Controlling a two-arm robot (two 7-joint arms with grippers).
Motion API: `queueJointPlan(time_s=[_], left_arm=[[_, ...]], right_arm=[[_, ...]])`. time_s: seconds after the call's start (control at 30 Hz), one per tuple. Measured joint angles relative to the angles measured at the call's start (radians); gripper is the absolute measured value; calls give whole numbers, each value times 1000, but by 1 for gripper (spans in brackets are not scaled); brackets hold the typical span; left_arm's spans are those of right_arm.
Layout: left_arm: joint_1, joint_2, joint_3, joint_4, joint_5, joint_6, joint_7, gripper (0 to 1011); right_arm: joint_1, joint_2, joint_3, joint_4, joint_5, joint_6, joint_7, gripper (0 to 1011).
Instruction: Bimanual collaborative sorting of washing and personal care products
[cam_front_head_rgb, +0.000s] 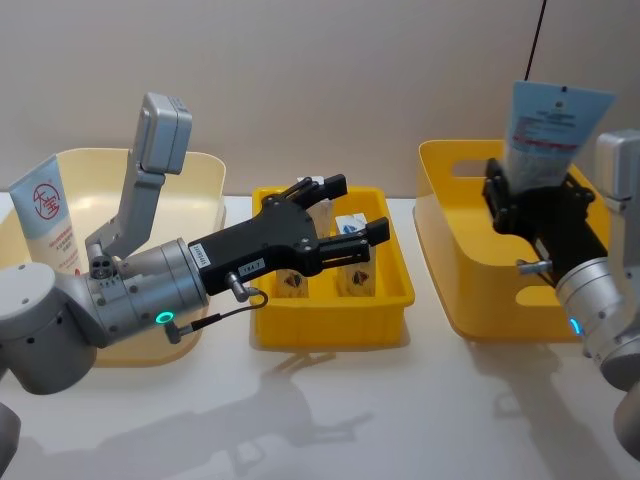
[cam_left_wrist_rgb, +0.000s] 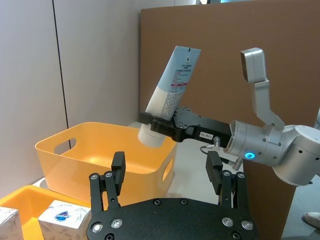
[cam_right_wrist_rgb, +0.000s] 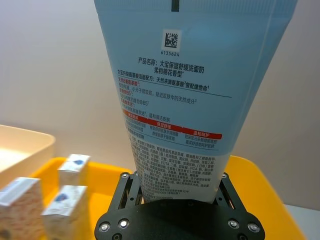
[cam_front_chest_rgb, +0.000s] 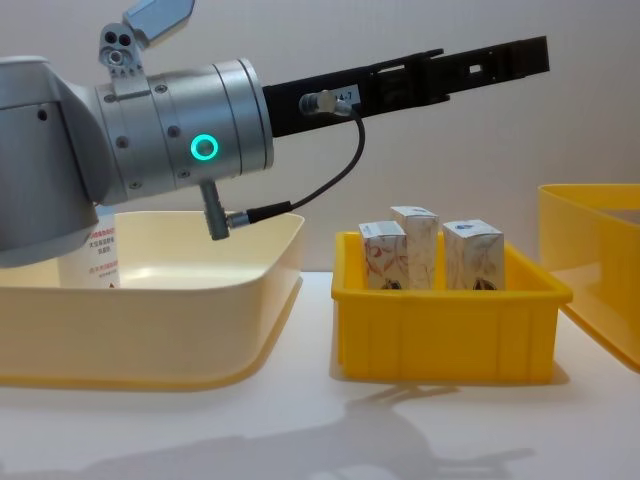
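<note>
**Right claw holds one tube upright over the deep bin; left claw hangs open above the tray**

The light blue and white soft squeeze tube (cam_front_head_rgb: 553, 125) stands nearly upright in the air. Its long axis runs top to bottom with a slight lean, the flat crimped end pointing up and the white cap end down. The right gripper (cam_front_head_rgb: 537, 182) pinches it low on the body, and its printed back faces the right wrist camera. Tube and gripper hang above the deep orange-yellow plastic bin with a handle slot (cam_front_head_rgb: 440, 200), on the robot's right.

A second white tube with a red circular logo (cam_front_head_rgb: 48, 215) stands in the far left of the shallow cream plastic tub (cam_front_head_rgb: 200, 170), crimped end up.

Between the two containers sits a small yellow plastic tray (cam_front_head_rgb: 330, 315) holding small upright printed cartons (cam_front_chest_rgb: 415, 245). The left gripper (cam_front_head_rgb: 355, 208) hovers over it, fingers spread and holding nothing. Everything rests on a white table (cam_front_head_rgb: 400, 420).
</note>
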Motion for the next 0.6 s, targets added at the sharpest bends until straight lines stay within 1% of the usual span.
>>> queueJointPlan(time_s=[0.07, 0.27, 0.6], left_arm=[[0, 0, 0, 0, 0, 0, 0, 1003], [0, 0, 0, 0, 0, 0, 0, 1003], [0, 0, 0, 0, 0, 0, 0, 1003]], right_arm=[[2, -3, 9, 16, -24, -9, -25, 490], [11, -11, 20, 51, -66, -25, -69, 490], [38, -37, 25, 114, -119, -25, -125, 490]])
